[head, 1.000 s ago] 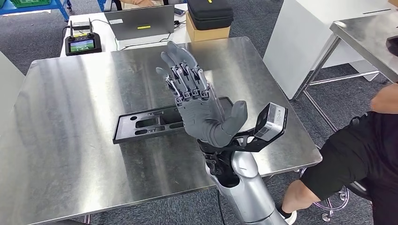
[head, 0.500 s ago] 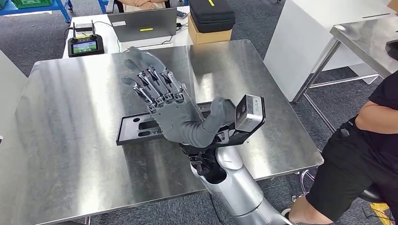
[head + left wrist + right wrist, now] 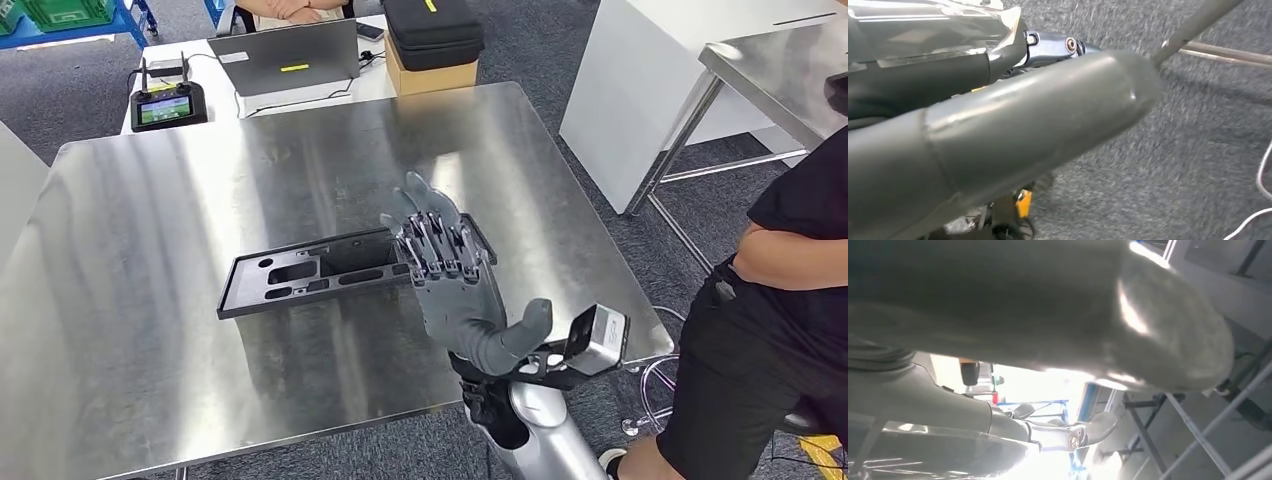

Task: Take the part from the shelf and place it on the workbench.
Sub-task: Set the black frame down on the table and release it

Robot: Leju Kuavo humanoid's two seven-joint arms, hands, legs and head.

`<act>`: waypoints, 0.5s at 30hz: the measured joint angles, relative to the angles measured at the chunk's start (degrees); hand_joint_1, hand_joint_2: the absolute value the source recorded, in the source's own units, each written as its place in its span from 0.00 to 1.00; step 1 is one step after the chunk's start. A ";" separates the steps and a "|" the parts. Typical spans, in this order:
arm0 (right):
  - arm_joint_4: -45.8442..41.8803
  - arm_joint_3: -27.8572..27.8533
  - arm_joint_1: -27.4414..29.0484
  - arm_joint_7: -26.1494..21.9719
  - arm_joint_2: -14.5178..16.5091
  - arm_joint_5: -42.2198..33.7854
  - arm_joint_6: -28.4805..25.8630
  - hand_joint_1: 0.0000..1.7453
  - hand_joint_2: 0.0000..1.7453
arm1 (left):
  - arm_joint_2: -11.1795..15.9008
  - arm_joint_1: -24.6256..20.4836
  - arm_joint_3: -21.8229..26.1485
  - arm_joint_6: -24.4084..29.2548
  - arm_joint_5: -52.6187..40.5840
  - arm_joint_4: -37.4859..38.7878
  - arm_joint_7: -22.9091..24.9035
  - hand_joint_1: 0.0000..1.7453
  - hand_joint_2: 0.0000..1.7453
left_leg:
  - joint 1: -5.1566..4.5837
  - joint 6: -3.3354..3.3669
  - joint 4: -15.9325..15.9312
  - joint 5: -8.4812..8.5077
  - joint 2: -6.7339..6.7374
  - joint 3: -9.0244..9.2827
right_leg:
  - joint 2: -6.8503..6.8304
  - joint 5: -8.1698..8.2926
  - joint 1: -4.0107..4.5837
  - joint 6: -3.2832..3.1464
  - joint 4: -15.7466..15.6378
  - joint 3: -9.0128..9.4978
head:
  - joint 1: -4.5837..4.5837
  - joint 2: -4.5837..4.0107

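The black flat part [image 3: 300, 272], a long plate with cut-outs, lies on the steel workbench [image 3: 150, 220] near its middle. My right hand [image 3: 455, 290] is raised above the bench's near right side, fingers spread and upright, holding nothing. It covers the part's right end. In the right wrist view its thick thumb [image 3: 1048, 300] stands apart from the fingers [image 3: 998, 425], with nothing between them. My left hand [image 3: 998, 130] hangs over grey carpet with its thumb stretched out and nothing in it.
Behind the bench are a laptop [image 3: 283, 57], a remote controller [image 3: 168, 105] and a black case on a cardboard box [image 3: 432, 35]. A person in black [image 3: 790, 300] sits close at the right. A second steel table [image 3: 780, 80] and a white cabinet [image 3: 650, 80] stand beyond.
My right hand swung left over the part, then drew back and down toward the bench's near right edge, still open. The part stayed flat on the bench. The view shifted slightly.
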 joint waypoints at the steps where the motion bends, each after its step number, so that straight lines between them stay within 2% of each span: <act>1: -0.51 -0.26 0.92 -0.09 0.03 0.28 0.17 0.00 0.00 | 0.50 0.06 -0.04 -0.20 0.32 -0.01 -0.11 0.00 0.00 | -0.02 -0.03 3.60 -2.11 0.05 -1.57 | 0.01 -0.02 0.20 -0.31 0.01 -0.02 | -0.03 0.00; 2: -0.86 -0.48 1.66 -0.13 0.04 0.41 0.31 0.00 0.00 | 0.87 0.16 -0.05 -0.32 0.50 -0.01 -0.23 0.00 0.00 | -0.04 -0.04 7.37 -3.94 0.05 -3.29 | 0.01 -0.03 0.42 -0.51 0.02 -0.06 | -0.07 0.01; 3: -1.14 -0.71 2.29 -0.13 0.05 0.48 0.40 0.00 0.00 | 1.22 0.27 -0.05 -0.43 0.63 -0.01 -0.33 0.00 0.00 | -0.06 -0.01 10.15 -4.93 0.04 -4.59 | 0.02 -0.03 0.65 -0.59 0.03 -0.09 | -0.07 0.01; 4: -1.34 -0.90 2.85 -0.12 0.05 0.50 0.48 0.00 0.00 | 1.49 0.36 -0.07 -0.50 0.68 -0.01 -0.41 0.00 0.00 | -0.08 0.12 11.09 -4.82 0.05 -5.02 | 0.02 -0.04 0.85 -0.60 0.04 -0.10 | -0.06 0.01; 5: -1.56 -1.08 3.31 -0.13 0.04 0.62 0.53 0.00 0.00 | 1.64 0.43 -0.08 -0.55 0.70 -0.01 -0.52 0.00 0.00 | -0.13 0.37 9.80 -3.65 0.05 -4.33 | 0.04 -0.05 1.02 -0.61 0.05 -0.08 | -0.05 0.01; 7: -2.17 -1.57 3.87 -0.39 0.04 1.28 0.45 0.00 0.00 | 1.88 0.47 -0.15 -0.81 0.72 -0.02 -0.93 0.00 0.00 | -0.39 1.21 2.60 -0.19 0.02 -0.53 | 0.10 -0.05 1.25 -0.61 0.05 0.03 | -0.04 0.00; 9: -3.16 -2.35 4.59 -1.24 0.00 2.23 -0.02 0.00 0.00 | 2.06 0.41 -0.30 -1.37 0.61 -0.04 -1.51 0.00 0.00 | -0.85 1.82 -2.85 1.64 0.08 2.43 | 0.09 -0.02 1.59 -0.50 0.06 0.07 | -0.03 0.01; 11: -4.45 -3.53 6.16 -2.44 -0.11 2.74 -0.50 0.00 0.00 | 2.17 0.43 -0.47 -1.75 0.43 -0.05 -1.83 0.00 0.00 | -1.31 2.06 -3.76 1.86 0.14 2.86 | -0.03 0.09 1.68 -0.10 -0.01 0.06 | -0.03 0.01; 13: -5.94 -5.05 8.14 -3.40 -0.22 2.87 -0.58 0.00 0.00 | 2.18 0.54 -0.63 -1.78 0.12 -0.04 -1.68 0.00 0.00 | -1.28 2.60 -4.37 2.40 0.21 2.95 | -0.08 -0.15 1.58 0.49 0.35 -0.23 | 0.00 0.01; 15: -7.37 -6.58 9.84 -3.91 -0.28 3.34 -0.46 0.00 0.00 | 2.13 0.60 -0.81 -1.77 -0.33 -0.03 -1.43 0.00 0.00 | -1.12 3.23 -5.01 3.04 0.44 2.97 | -0.07 -2.39 1.53 0.57 3.93 -1.92 | 0.10 0.01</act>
